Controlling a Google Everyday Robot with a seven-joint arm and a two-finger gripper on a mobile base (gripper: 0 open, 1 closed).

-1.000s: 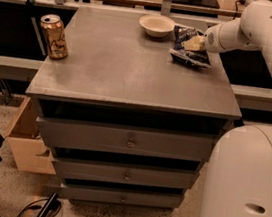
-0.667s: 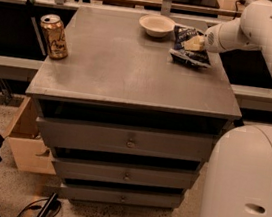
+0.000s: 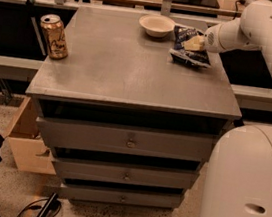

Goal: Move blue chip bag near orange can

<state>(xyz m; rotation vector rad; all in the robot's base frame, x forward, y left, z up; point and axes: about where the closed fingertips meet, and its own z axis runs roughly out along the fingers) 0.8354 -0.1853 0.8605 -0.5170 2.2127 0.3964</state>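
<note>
The blue chip bag [image 3: 189,58] lies crumpled at the back right of a grey cabinet top [image 3: 131,72], just beside a white bowl [image 3: 156,26] to its left. The robot's gripper [image 3: 193,44] rests on the bag, reaching in from the right on a white arm [image 3: 261,27]; it is shut, but whether it is pinching the bag cannot be told. The orange can [image 3: 54,36] stands upright at the far left edge, well apart, with bare tabletop between them. Three drawers [image 3: 131,141] sit below.
</note>
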